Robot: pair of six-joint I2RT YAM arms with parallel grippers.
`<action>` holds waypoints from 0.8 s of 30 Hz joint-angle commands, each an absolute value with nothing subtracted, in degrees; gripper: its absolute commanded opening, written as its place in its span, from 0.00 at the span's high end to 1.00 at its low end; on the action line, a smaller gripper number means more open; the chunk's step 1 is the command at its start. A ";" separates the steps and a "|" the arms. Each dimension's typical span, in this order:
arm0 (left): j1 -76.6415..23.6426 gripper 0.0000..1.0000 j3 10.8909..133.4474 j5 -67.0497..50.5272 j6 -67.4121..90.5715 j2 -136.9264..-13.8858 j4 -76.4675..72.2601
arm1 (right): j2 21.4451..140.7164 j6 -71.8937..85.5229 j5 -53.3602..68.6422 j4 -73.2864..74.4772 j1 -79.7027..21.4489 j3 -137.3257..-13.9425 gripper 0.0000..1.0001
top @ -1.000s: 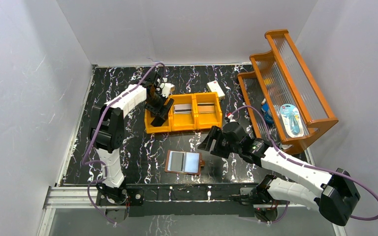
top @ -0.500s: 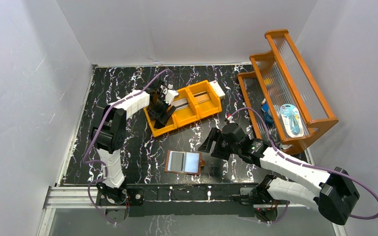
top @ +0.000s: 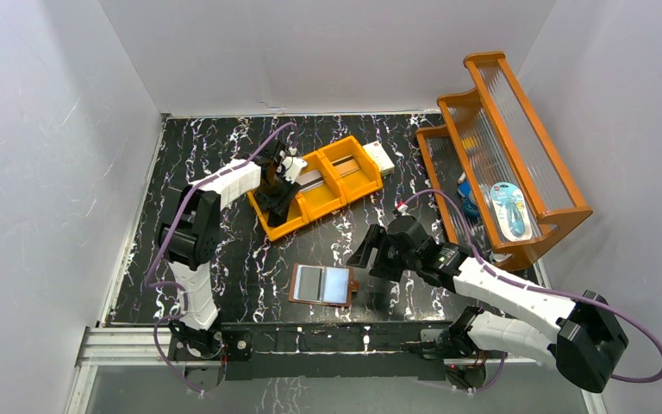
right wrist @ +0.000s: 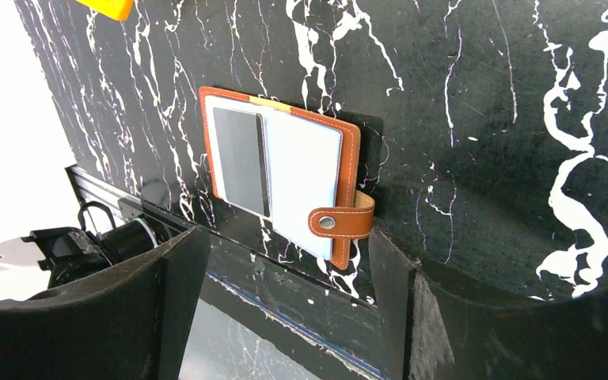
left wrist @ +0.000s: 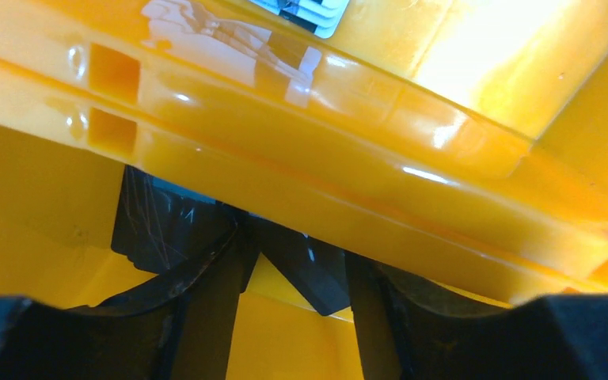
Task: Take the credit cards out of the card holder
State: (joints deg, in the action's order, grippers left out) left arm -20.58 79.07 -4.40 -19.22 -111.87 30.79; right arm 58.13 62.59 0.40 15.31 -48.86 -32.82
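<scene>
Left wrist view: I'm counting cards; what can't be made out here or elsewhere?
- Left wrist: orange tray wall fills the frame; whether the left gripper grips the dark card is unclear.
- Top: that gripper hides the tray's end compartment.
- Right wrist: the grey card hides anything beneath it in the card holder.

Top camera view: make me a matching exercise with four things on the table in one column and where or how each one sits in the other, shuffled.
Things:
1. wallet
2. tray
3. white box
4. rack

Places or states:
A. stands along the table's right side
B. lies open near the front edge
C. sits askew, with the left claw in its end compartment
D. lies right by the tray's far end

Pairs: 1-B, 2-C, 3-D, 4-A
</scene>
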 commanded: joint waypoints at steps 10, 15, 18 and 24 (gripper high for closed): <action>-20.18 0.83 77.03 -3.09 -19.95 -107.68 32.95 | 58.88 63.15 0.62 15.18 -48.69 -32.34 0.17; -20.14 1.00 78.24 -2.09 -19.93 -107.94 33.02 | 58.69 63.16 0.35 15.64 -48.64 -32.28 0.17; -20.20 1.00 78.93 -1.87 -20.18 -107.67 33.03 | 58.62 63.35 0.24 15.64 -48.64 -32.10 0.17; -20.19 1.00 80.75 3.07 -19.71 -106.34 32.86 | 58.79 63.33 0.19 15.56 -48.67 -32.16 0.17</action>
State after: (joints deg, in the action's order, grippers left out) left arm -20.36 78.08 -0.84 -19.77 -110.89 31.14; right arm 58.67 62.96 0.38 15.90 -48.82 -32.38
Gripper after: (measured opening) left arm 0.007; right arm 0.830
